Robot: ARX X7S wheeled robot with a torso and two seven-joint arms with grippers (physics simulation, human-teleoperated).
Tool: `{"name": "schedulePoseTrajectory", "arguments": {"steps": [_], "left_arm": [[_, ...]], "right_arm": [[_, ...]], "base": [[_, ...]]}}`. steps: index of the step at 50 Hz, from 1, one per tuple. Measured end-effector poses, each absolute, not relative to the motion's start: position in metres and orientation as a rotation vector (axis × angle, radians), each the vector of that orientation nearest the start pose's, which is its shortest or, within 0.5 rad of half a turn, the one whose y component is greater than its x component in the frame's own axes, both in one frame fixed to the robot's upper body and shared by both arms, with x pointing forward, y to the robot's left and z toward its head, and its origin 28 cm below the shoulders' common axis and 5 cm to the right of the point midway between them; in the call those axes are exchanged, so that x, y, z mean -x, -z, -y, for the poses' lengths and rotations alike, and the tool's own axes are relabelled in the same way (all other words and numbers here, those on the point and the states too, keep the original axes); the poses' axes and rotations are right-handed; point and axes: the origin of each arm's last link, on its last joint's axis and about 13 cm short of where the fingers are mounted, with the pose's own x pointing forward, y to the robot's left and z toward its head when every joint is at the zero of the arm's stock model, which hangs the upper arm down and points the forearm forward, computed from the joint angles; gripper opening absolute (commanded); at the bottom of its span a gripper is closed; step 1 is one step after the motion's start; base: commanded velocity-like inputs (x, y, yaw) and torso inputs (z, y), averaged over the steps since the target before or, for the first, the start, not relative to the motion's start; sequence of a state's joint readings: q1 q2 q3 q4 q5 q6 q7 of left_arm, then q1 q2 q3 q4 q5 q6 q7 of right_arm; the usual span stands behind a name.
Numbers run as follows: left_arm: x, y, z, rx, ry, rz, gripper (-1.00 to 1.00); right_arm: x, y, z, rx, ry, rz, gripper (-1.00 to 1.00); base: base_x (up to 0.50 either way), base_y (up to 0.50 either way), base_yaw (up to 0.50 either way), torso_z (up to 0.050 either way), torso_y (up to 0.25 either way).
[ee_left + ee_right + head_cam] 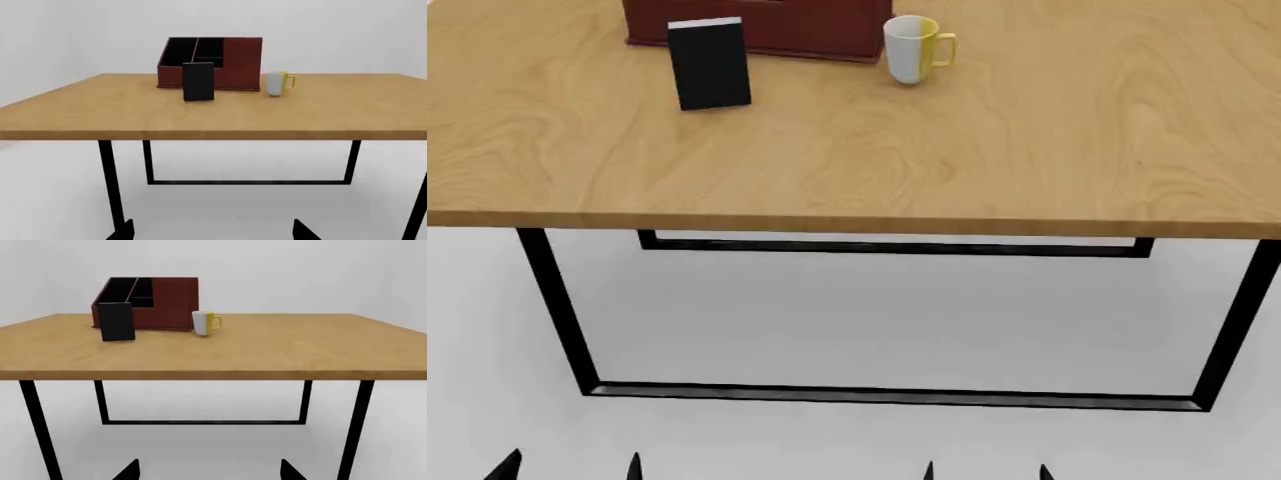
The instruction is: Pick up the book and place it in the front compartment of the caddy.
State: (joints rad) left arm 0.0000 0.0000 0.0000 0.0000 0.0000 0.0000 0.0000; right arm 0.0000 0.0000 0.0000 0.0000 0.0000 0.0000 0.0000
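Upright book (709,64), before open-topped caddy (233,62)

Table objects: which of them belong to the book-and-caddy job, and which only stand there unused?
Belong to the job:
- book, standing upright in front of the caddy
- caddy, at the table's far side

Only standing there:
- mug, white and yellow, beside the caddy

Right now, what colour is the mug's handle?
Yellow; the mug has a white body. Head view shows it best.

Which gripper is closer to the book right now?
Left. The book stands on the table's left side, more in line with the left gripper; the right gripper is farther across. Both are short of the table.
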Motion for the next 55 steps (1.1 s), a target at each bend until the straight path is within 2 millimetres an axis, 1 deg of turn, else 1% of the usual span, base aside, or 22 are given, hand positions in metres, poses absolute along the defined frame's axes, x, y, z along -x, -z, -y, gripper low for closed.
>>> {"name": "schedulePoseTrajectory", "arguments": {"steps": [2,17,21,24,29,35,40,48,51,55], "left_arm": [[-0.214,-0.017,-0.212,0.0,0.0,0.017,1.0],[-0.211,-0.014,-0.207,-0.006,0.005,0.0,1.0],[-0.211,-0.019,-0.208,-0.001,0.0,0.012,1.0],[-0.212,-0.027,-0.209,0.001,-0.003,0.029,1.0],[-0.214,-0.048,-0.211,0.007,-0.005,0.077,1.0],[-0.216,-0.082,-0.214,0.02,-0.009,0.149,1.0],[-0.218,-0.112,-0.219,0.018,-0.015,0.211,1.0],[-0.208,-0.159,-0.228,0.004,-0.039,0.311,1.0],[-0.201,-0.174,-0.232,-0.004,-0.055,0.346,1.0],[-0.191,-0.191,-0.239,-0.024,-0.086,0.416,1.0]], "right_arm": [[-0.211,-0.014,0.096,-0.007,-0.006,0.003,1.0],[-0.212,-0.015,0.095,0.001,-0.004,0.006,1.0],[-0.212,-0.019,0.096,-0.004,-0.003,0.017,1.0],[-0.213,-0.028,0.097,-0.006,0.002,0.037,1.0],[-0.217,-0.052,0.101,-0.002,0.012,0.092,1.0],[-0.219,-0.09,0.107,0.018,0.034,0.166,1.0],[-0.216,-0.123,0.113,0.043,0.055,0.219,1.0],[-0.201,-0.167,0.126,0.071,0.107,0.292,1.0],[-0.194,-0.183,0.134,0.09,0.131,0.347,1.0],[-0.183,-0.202,0.137,0.13,0.141,0.442,1.0]], "base": [[0.0,0.0,0.0,0.0,0.0],[0.0,0.0,0.0,0.0,0.0],[0.0,0.0,0.0,0.0,0.0],[0.0,0.0,0.0,0.0,0.0],[0.0,0.0,0.0,0.0,0.0],[0.0,0.0,0.0,0.0,0.0],[0.0,0.0,0.0,0.0,0.0],[0.0,0.0,0.0,0.0,0.0],[0.0,0.0,0.0,0.0,0.0],[0.0,0.0,0.0,0.0,0.0]]}}
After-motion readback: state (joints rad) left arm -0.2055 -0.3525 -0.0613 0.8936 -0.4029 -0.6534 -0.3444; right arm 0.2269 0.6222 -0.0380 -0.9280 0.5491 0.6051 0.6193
